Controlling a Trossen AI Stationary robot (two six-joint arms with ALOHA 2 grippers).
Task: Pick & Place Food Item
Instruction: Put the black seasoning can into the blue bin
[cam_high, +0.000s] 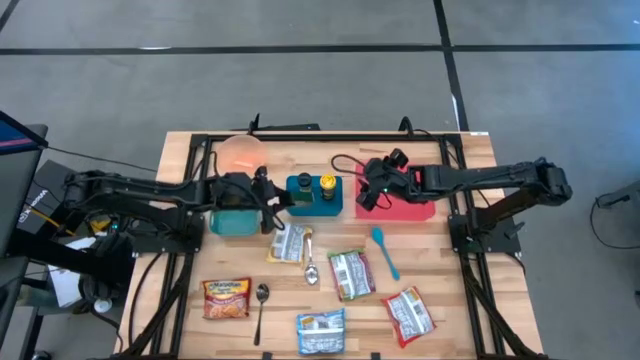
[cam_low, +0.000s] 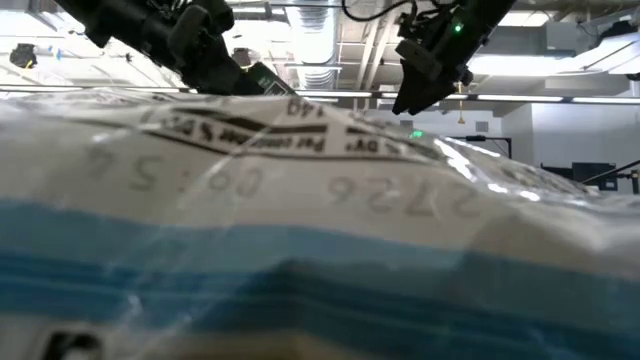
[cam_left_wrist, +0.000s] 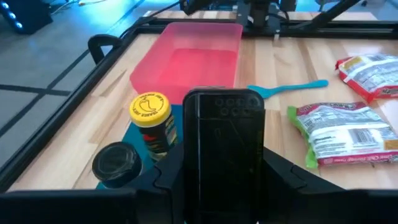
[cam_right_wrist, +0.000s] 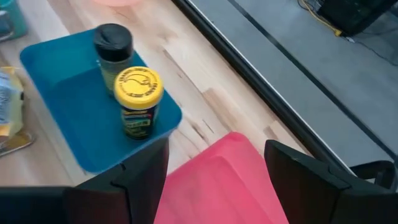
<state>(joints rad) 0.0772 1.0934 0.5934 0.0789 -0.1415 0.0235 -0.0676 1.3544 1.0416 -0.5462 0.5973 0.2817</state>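
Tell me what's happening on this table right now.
Two robot arms are working over a wooden table scattered with food packets and spoons. The left gripper sits beside the blue tray, which holds a yellow-lidded jar and a black-lidded jar; a dark object fills the space between its fingers, though what it is isn't clear. The right gripper hovers open over the red tray, holding nothing.

Overhead view straight down on table (cam_high: 430, 300), low view blocked by packet (cam_low: 300, 230), wrist views share yellow-lidded jar (cam_left_wrist: 150, 112)
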